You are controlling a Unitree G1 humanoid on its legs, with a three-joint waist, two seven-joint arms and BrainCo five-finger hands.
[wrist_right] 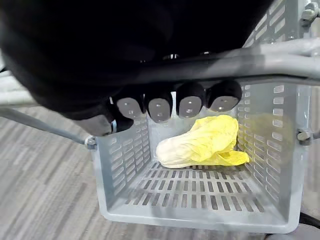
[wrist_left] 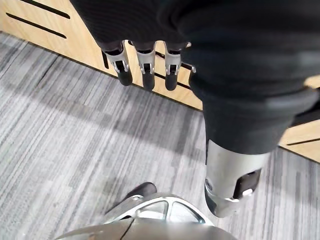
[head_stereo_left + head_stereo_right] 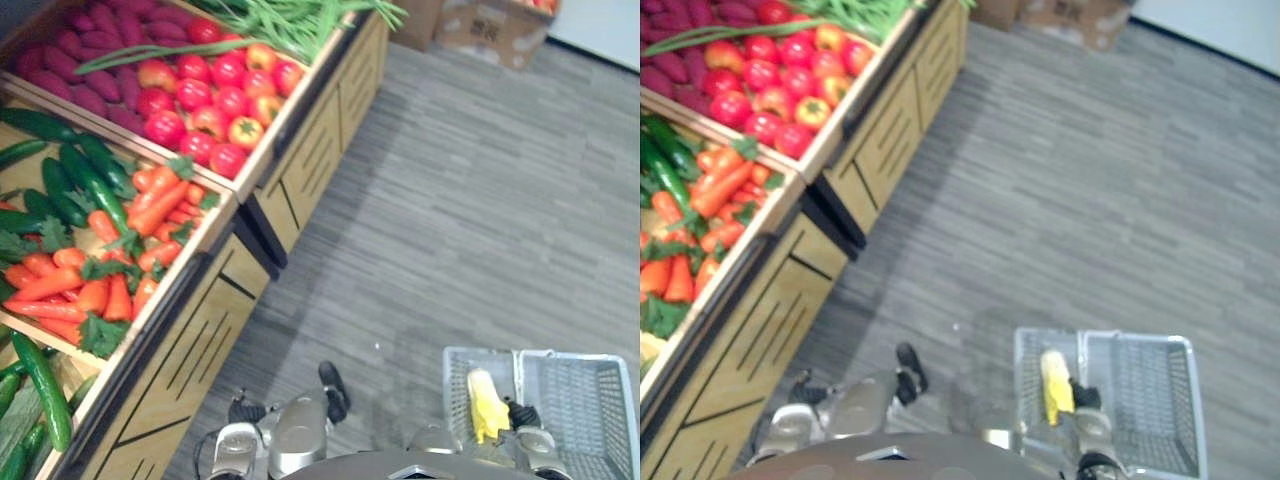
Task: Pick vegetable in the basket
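Note:
A grey plastic basket [image 3: 570,395] hangs low at my right side over the carpet. A pale yellow leafy cabbage [image 1: 200,142] lies on its slatted floor against the far wall, also visible from above [image 3: 487,405]. My right hand [image 1: 170,105] is shut on the basket's handle [image 1: 260,57], its dark fingertips curled under the grey bar. My left hand [image 2: 145,65] hangs beside the wooden stand with its fingers straight and relaxed, holding nothing.
A wooden display stand [image 3: 200,350] runs along my left. Its bins hold carrots [image 3: 100,270], cucumbers [image 3: 80,175], tomatoes [image 3: 205,100], purple sweet potatoes [image 3: 85,60] and green beans [image 3: 290,20]. Cardboard boxes [image 3: 490,30] stand at the far end of the grey carpet [image 3: 460,220].

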